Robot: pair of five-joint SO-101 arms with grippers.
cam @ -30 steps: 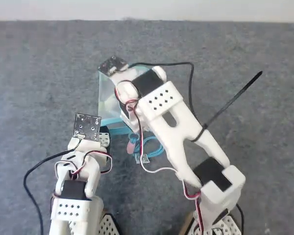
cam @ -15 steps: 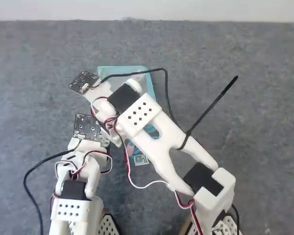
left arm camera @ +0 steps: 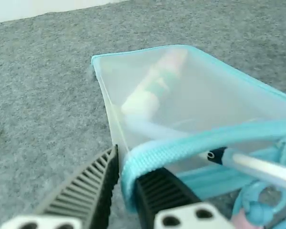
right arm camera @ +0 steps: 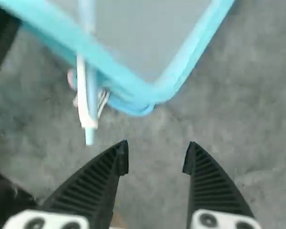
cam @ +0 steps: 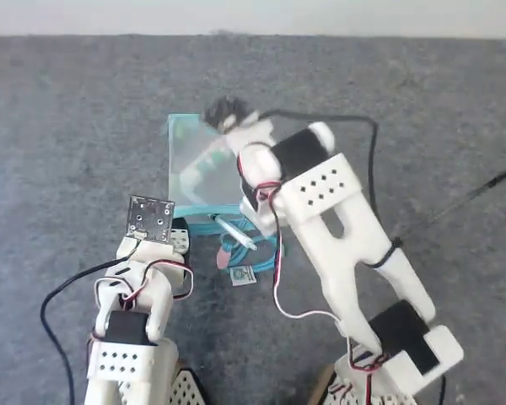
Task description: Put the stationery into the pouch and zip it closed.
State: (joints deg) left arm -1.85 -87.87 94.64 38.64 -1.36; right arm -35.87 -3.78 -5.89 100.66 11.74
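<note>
Grey carpet (cam: 422,101); left gripper (left arm camera: 128,168) clamped on pouch (left arm camera: 190,90) rim, right gripper (right arm camera: 155,152) open, empty. Pen (cam: 234,230) sticks out, so loading isn't done; next nudge it inside

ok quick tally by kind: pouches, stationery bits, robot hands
pouch: 1
pen, sticking out of the pouch mouth: 1
stick-shaped item inside the pouch, too blurred to name: 1
hands: 2 (left hand clamped on the pouch edge, right hand open)
total: 5

Left gripper (left arm camera: 129,172): jaws pinched on the pouch's teal zipper edge.
Pouch (left arm camera: 205,102): translucent, teal-trimmed, lying on the grey table (left arm camera: 43,90).
Stationery (left arm camera: 151,89): blurred pale shapes inside.
Pen (left arm camera: 258,165): white barrel crossing the zipper edge.
</note>
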